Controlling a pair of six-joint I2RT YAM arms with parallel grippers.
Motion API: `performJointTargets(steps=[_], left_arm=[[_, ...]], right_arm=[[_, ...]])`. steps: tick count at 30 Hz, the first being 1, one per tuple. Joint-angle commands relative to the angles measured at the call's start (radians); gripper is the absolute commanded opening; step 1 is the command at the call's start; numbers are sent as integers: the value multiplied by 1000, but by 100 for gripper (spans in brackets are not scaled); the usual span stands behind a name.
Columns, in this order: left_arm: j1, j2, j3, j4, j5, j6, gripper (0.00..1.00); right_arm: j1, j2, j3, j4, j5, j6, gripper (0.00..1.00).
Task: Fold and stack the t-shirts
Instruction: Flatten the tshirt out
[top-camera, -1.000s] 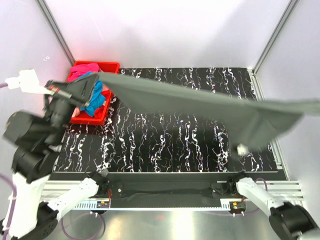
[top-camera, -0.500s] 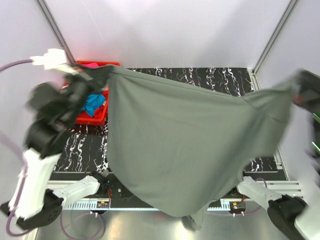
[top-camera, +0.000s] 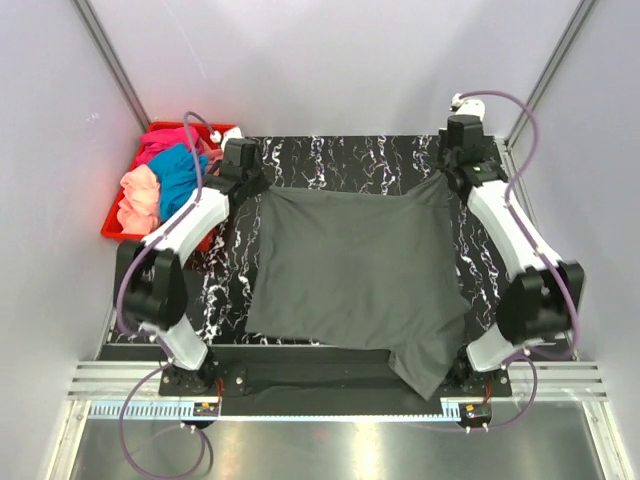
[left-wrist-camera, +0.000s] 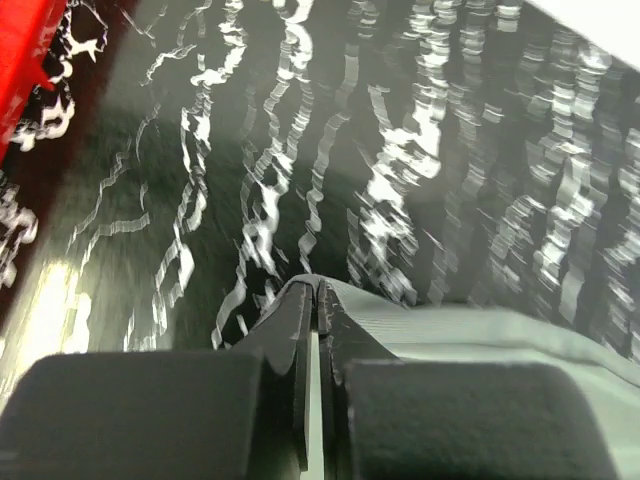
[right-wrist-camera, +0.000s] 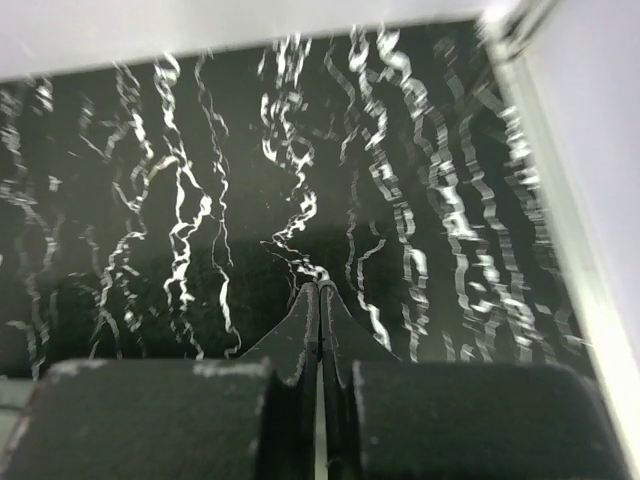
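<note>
Marbled table (top-camera: 350, 155); grey t-shirt (top-camera: 355, 265) lengthwise near-to-far, left end effector (left-wrist-camera: 316, 298) and right end effector (right-wrist-camera: 319, 295) clamping it.

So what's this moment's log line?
dark grey cloth t-shirt spread on black marbled table | both jaws shut on far corners | unfolded

You have a plain dark grey t-shirt (top-camera: 355, 265). Your worktop (top-camera: 330, 155) is black, patterned with white marbled streaks. Your crate (top-camera: 118, 233) is solid red. Your remaining garments read plain: magenta-pink t-shirt (top-camera: 165, 140), teal-blue t-shirt (top-camera: 180, 175), peach t-shirt (top-camera: 140, 195).
</note>
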Motion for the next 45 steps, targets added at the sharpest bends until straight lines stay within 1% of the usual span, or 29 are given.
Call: performJointTargets(steps=[1, 2, 5, 6, 7, 9, 10, 14, 16, 17, 18, 20, 22, 23, 25, 26, 29, 30, 32, 33, 35, 36, 37, 38, 39, 40, 42, 43, 45], left_arm=[[66, 120, 34, 199, 89, 4, 0], [92, 189, 45, 224, 110, 1, 0], [128, 274, 85, 271, 151, -4, 0], [131, 315, 94, 317, 182, 1, 0], [132, 338, 106, 331, 205, 10, 0], [134, 377, 161, 331, 219, 57, 0], [134, 412, 183, 325, 220, 70, 0], [152, 469, 287, 308, 211, 92, 0], [166, 489, 322, 287, 197, 87, 0], [171, 489, 335, 276, 179, 76, 0], [174, 483, 344, 261, 117, 64, 0], [189, 420, 315, 293, 98, 24, 0], [189, 354, 237, 331, 87, 12, 0], [189, 307, 232, 343, 84, 10, 0], [189, 273, 261, 289, 82, 15, 0], [189, 221, 261, 253, 75, 21, 0], [189, 110, 214, 241, 53, 35, 0], [189, 20, 203, 244, 53, 36, 0], [186, -72, 178, 242, 82, 47, 0], [183, -170, 178, 218, 81, 58, 0], [154, -259, 197, 175, 72, 102, 0], [142, -336, 204, 123, 49, 116, 0], [105, -378, 209, 100, 24, 143, 0], [85, -414, 209, 78, 24, 156, 0], [59, -450, 206, 55, -13, 170, 0], [7, -524, 203, 22, -37, 182, 0], [-48, -597, 191, -12, -77, 199, 0], [-61, -657, 188, -56, -80, 187, 0], [-87, -718, 183, -96, -82, 168, 0]], right_arm=[[-67, 134, 14, 196, -131, 48, 0], [-84, 165, 19, 204, -195, 64, 0], [-120, 274, 40, 256, -277, 78, 0], [-123, 302, 57, 259, -292, 80, 0], [-126, 352, 96, 250, -303, 83, 0], [-127, 394, 132, 244, -332, 83, 0], [-132, 426, 155, 244, -335, 89, 0], [-158, 500, 221, 250, -352, 100, 0], [-164, 555, 299, 239, -345, 98, 0], [-166, 572, 325, 236, -317, 98, 0], [-164, 586, 374, 236, -302, 104, 0], [-164, 560, 404, 235, -256, 135, 0], [-166, 465, 407, 242, -227, 156, 0], [-164, 431, 407, 239, -175, 157, 0], [-164, 347, 413, 206, -81, 131, 0], [-164, 321, 413, 192, -53, 117, 0], [-166, 215, 442, 91, -22, 72, 0], [-166, 137, 450, 34, -28, 72, 0], [-164, 43, 442, -38, -71, 104, 0], [-166, -48, 447, -72, -87, 133, 0], [-166, -133, 460, -149, -149, 169, 0], [-166, -215, 460, -210, -174, 196, 0], [-166, -309, 444, -251, -232, 206, 0], [-166, -310, 444, -252, -251, 209, 0], [-164, -395, 425, -290, -266, 215, 0], [-164, -438, 424, -311, -285, 210, 0], [-164, -552, 422, -370, -297, 184, 0], [-166, -587, 427, -391, -298, 180, 0], [-164, -661, 482, -482, -291, 166, 0]])
